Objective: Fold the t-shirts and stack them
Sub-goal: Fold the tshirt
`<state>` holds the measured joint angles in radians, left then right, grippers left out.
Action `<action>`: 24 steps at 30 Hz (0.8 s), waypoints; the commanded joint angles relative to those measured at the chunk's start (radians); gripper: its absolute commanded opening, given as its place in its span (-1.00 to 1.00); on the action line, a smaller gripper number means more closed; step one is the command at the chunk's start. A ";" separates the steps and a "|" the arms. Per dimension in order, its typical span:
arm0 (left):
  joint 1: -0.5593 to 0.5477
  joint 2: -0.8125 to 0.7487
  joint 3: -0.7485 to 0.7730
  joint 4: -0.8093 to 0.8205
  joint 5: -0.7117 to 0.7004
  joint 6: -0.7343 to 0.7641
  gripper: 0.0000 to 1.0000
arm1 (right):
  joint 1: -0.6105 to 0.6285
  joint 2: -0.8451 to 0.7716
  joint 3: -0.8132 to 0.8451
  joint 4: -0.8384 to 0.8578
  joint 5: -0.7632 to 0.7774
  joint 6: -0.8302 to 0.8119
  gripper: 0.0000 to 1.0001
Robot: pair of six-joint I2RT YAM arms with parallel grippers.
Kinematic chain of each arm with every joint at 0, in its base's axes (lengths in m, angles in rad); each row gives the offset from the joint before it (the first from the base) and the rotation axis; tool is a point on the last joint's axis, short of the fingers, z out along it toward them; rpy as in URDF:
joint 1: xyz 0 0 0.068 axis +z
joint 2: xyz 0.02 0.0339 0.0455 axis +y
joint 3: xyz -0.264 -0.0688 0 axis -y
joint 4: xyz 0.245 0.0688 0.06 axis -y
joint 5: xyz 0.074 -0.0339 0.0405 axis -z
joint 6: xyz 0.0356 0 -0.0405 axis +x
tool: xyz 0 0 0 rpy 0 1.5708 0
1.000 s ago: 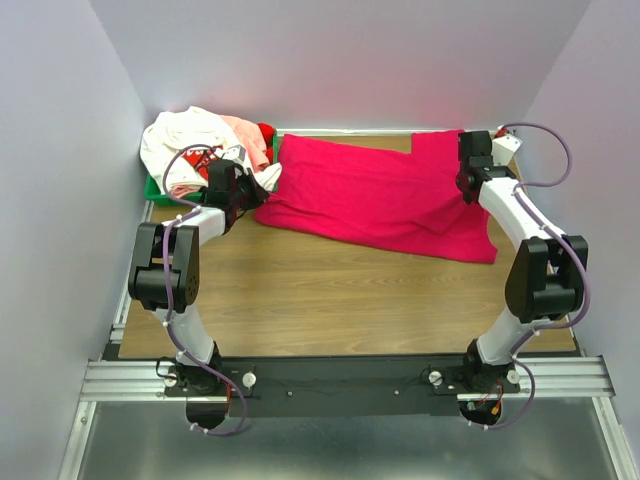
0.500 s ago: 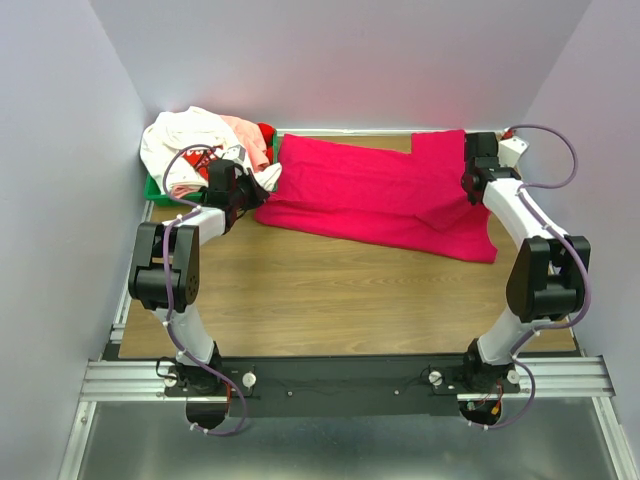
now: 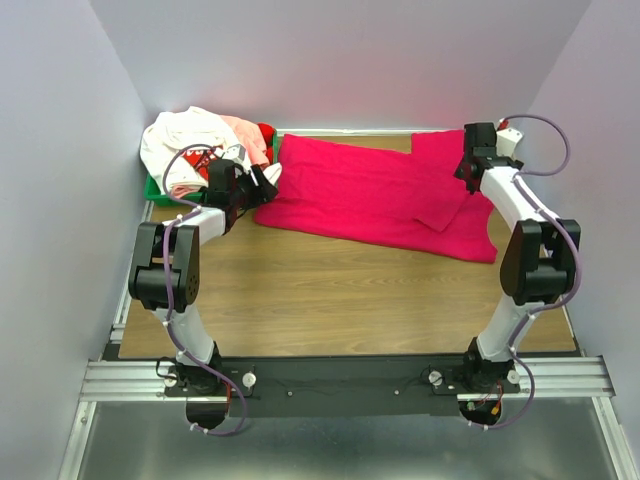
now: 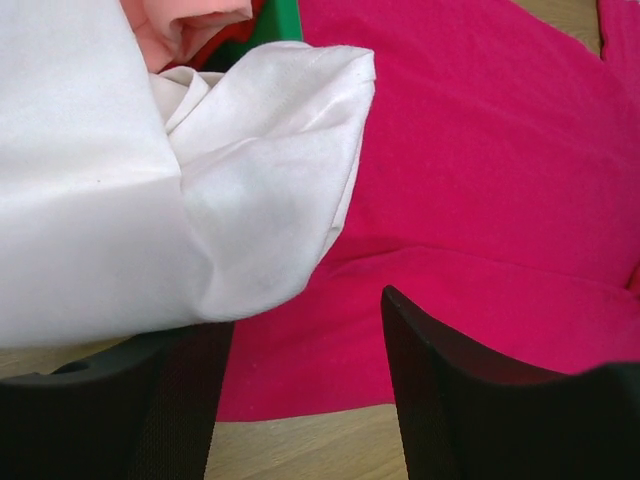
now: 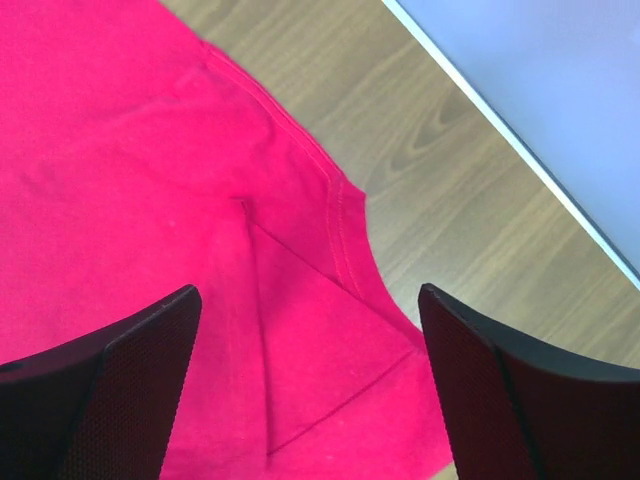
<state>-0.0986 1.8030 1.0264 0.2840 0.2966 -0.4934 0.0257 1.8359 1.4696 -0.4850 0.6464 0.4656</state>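
Wood-grain table (image 3: pixel 330 290), lilac walls (image 3: pixel 60 150), green tray (image 3: pixel 152 188) heaped with t-shirts (image 3: pixel 185 135), magenta t-shirt (image 3: pixel 360 195) spread flat right of the tray, left gripper (image 4: pixel 305 320) beside the tray, right gripper (image 5: pixel 308 300) far from it, both jaws wide, empty.

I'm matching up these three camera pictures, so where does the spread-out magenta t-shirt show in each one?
Top external: the magenta t-shirt lies spread across the far side of the wooden table.
Left wrist: the magenta t-shirt fills the right side, right of the white shirt.
Right wrist: the magenta t-shirt covers the left and centre.
Shared landmark: the wooden table, bare beside it in every view.
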 commanded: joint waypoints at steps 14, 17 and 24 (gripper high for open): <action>-0.021 -0.067 -0.143 0.044 -0.051 0.088 0.35 | 0.364 -0.069 -0.229 0.204 -0.444 0.030 0.92; -0.021 -0.054 -0.137 0.012 -0.099 0.101 0.34 | 0.394 -0.012 -0.223 0.212 -0.461 0.042 0.92; -0.021 -0.042 -0.101 -0.074 -0.151 0.113 0.25 | 0.436 0.032 -0.258 0.232 -0.468 0.068 0.91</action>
<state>-0.1139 1.7397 0.8909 0.2687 0.2062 -0.4068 0.4484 1.8484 1.2369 -0.2848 0.2047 0.5076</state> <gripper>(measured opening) 0.634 0.957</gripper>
